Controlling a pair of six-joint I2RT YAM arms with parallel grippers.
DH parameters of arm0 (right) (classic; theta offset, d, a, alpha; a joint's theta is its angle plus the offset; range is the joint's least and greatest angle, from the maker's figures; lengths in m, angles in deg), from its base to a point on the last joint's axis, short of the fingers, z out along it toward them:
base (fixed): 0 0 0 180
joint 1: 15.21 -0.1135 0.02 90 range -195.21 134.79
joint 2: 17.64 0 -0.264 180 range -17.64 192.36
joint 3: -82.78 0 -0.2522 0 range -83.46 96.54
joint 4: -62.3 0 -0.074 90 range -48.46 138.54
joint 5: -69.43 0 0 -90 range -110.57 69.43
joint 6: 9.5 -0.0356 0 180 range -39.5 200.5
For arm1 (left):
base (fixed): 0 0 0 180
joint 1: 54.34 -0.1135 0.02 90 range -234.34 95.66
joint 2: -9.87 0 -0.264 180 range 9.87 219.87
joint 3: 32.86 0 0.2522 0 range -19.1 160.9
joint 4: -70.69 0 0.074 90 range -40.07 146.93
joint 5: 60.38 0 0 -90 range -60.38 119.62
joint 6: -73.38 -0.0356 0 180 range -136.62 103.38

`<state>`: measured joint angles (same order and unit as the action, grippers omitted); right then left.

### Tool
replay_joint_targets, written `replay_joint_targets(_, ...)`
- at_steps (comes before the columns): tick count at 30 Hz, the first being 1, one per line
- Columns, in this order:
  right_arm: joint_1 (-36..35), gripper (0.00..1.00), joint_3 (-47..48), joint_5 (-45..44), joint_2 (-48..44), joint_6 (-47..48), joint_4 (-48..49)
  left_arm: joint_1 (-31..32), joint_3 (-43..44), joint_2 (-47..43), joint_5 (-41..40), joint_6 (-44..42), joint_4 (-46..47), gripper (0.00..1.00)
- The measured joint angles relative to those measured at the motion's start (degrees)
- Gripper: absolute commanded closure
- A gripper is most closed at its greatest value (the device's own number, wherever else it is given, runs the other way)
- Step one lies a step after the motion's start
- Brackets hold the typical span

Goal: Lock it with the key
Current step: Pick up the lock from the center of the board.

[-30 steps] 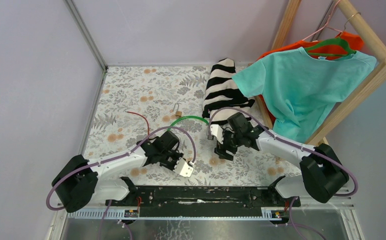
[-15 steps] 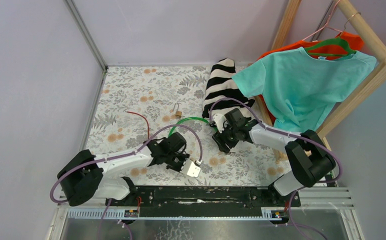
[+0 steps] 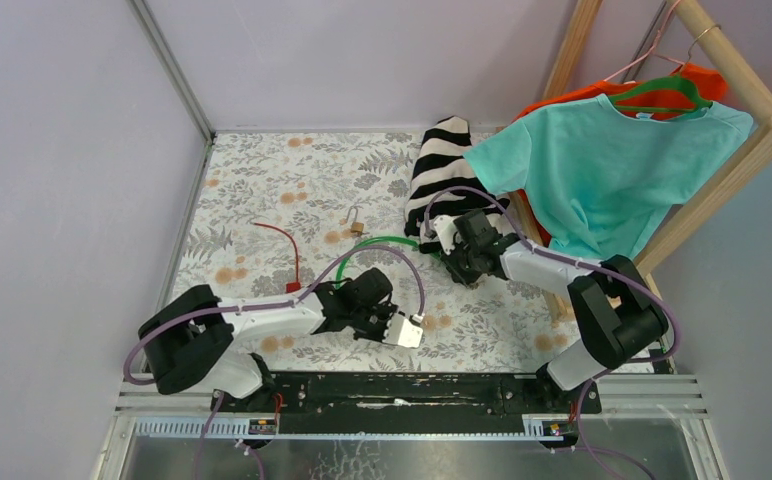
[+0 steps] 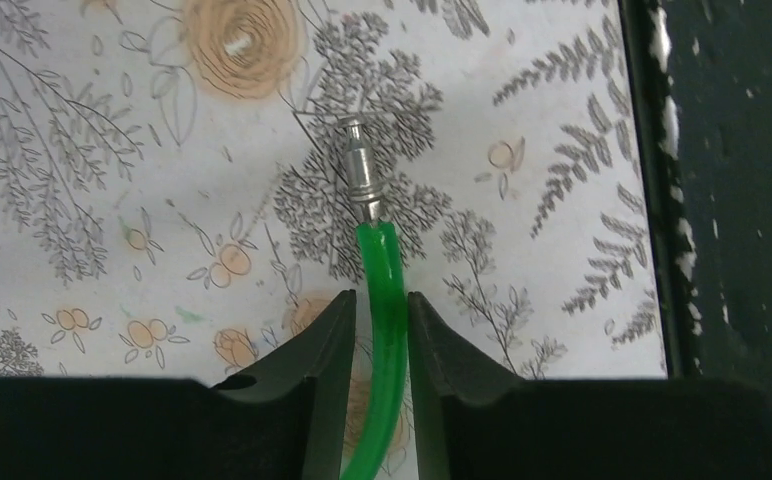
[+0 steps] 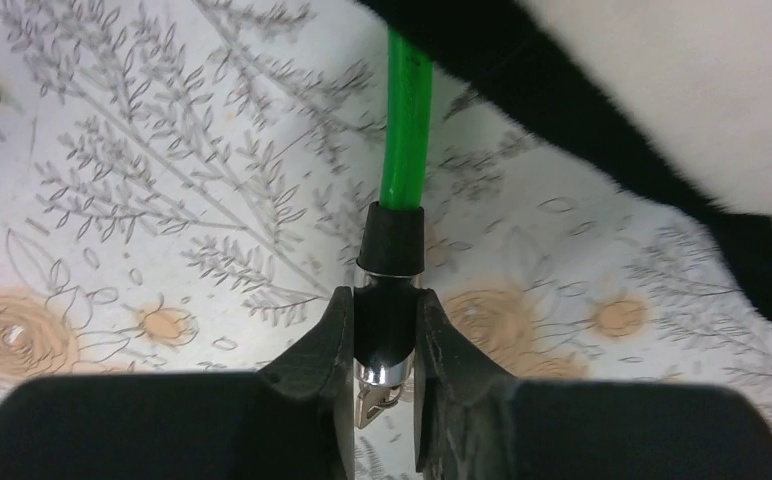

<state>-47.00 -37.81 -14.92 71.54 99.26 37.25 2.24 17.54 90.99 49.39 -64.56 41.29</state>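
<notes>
Both arms shifted since earlier — right gripper (image 3: 452, 247) reached striped garment (image 3: 442, 170) edge, left gripper (image 3: 403, 331) well apart from it.
Left wrist: fingers (image 4: 327, 345) opening around green cable (image 4: 383, 290) just short of metal pin (image 4: 360, 176).
Right wrist: fingers (image 5: 324, 345) clamped black lock barrel (image 5: 392, 240) — just beside garment.

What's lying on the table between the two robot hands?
A green cable: in the top view it arcs over the flowered table from the left gripper to the right gripper, whose fingers pinch its black lock end.
</notes>
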Motion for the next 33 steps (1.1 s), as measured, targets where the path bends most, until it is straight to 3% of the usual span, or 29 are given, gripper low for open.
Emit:
replay_joint_targets(5,2.4,1.00,3.4,1.3,0.2,4.7,-0.2,0.1,0.5,1.4,-0.9,3.8,4.2,0.45)
replay_joint_targets(11,3.1,1.00,4.0,5.2,-3.8,11.7,-1.0,0.1,1.1,0.5,-1.2,6.5,4.5,0.26)
replay_joint_targets(17,4.5,1.00,6.2,12.5,-7.6,17.6,-2.3,-0.9,1.4,-9.0,-2.2,6.6,4.4,0.20)
replay_joint_targets(21,4.9,1.00,8.6,19.7,-8.4,22.6,-4.6,-5.5,5.7,-13.3,-1.7,6.7,3.4,0.20)
replay_joint_targets(28,4.9,1.00,15.0,28.7,-8.4,28.2,-10.4,-12.7,14.4,-13.1,2.2,10.6,1.5,0.20)
replay_joint_targets(33,4.9,1.00,20.1,34.2,-6.9,31.6,-14.1,-22.0,19.6,-9.4,10.3,16.3,-0.3,0.20)
